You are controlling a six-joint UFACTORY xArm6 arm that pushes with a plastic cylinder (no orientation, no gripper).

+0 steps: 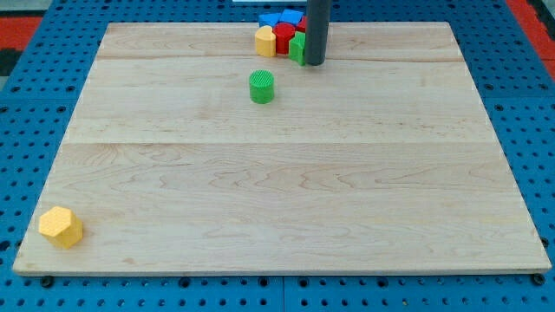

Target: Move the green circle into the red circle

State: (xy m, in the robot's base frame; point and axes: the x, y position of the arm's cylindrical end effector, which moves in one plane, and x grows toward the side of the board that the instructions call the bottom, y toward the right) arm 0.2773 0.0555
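Nearest the view's bottom left, we see a yellow hexagonal block (61, 227) alone on the wooden board (286, 199). Farther up, the green circle (261, 87) stands upright, round face up, apart from the rest; we read no writing anywhere. At the top edge cluster a yellow block (265, 41), a red block (284, 38), blue blocks (282, 17) and a green block (297, 48). Our tip (315, 63), a plain rod with no pincer, touches that green block's right side.
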